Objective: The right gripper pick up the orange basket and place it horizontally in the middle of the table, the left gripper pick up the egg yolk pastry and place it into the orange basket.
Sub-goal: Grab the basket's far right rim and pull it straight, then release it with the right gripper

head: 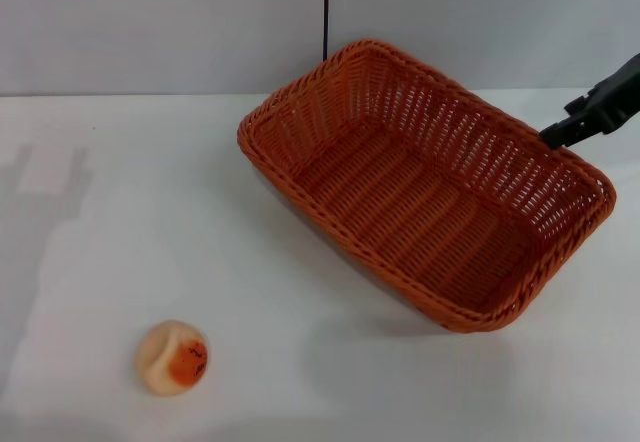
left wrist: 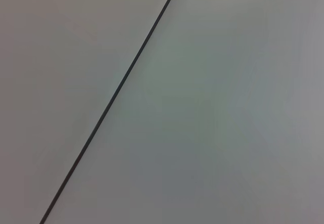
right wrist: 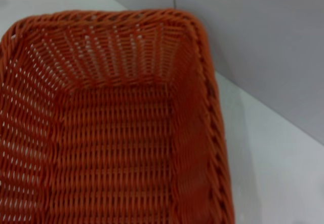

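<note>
The orange basket [head: 420, 202] lies at an angle on the white table [head: 130, 212], right of centre and open side up. It is empty, and its woven floor and rim fill the right wrist view [right wrist: 111, 148]. My right gripper [head: 556, 136] reaches in from the right edge, and its black tip meets the basket's far right rim. It does not hold the rim yet. The egg yolk pastry [head: 172, 357] sits alone near the front left of the table, its orange-red patch facing right. The left gripper is out of view.
A pale grey wall [head: 150, 22] with a dark vertical seam [head: 326, 7] stands behind the table. The left wrist view shows only this wall and the seam [left wrist: 116, 89]. Bare tabletop lies between the pastry and the basket.
</note>
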